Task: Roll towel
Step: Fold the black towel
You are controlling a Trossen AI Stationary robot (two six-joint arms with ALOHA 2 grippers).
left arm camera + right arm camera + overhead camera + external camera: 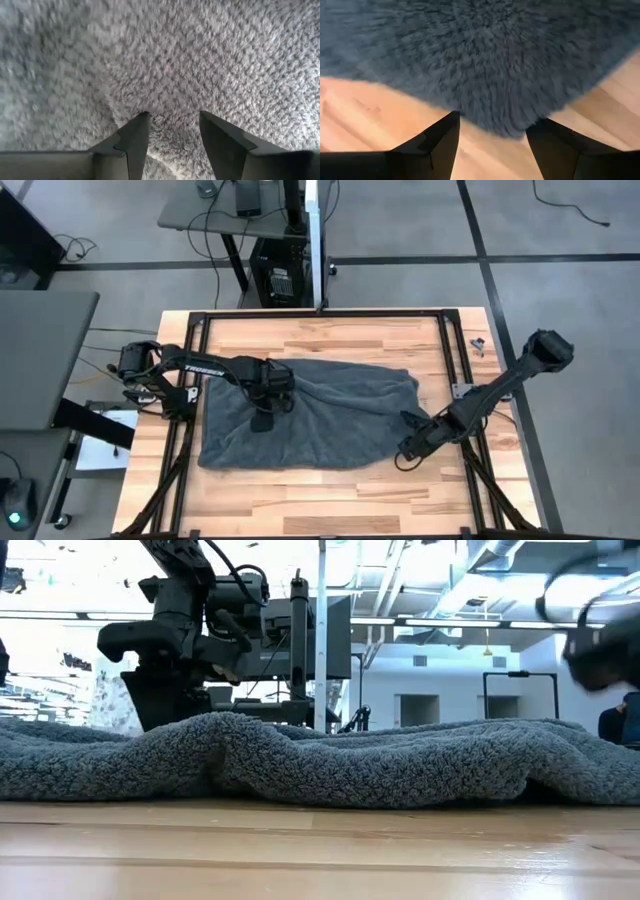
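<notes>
while the towel lies spread and wrinkled across the middle of the wooden table, both arms work over it. the left gripper is down over the left part of the cloth, its fingers apart and just above the pile, with a fold of terry beneath them but not squeezed. the right gripper is at the near right edge of the towel, fingers also apart, one on each side of the cloth's corner above the bare wood, holding nothing.
</notes>
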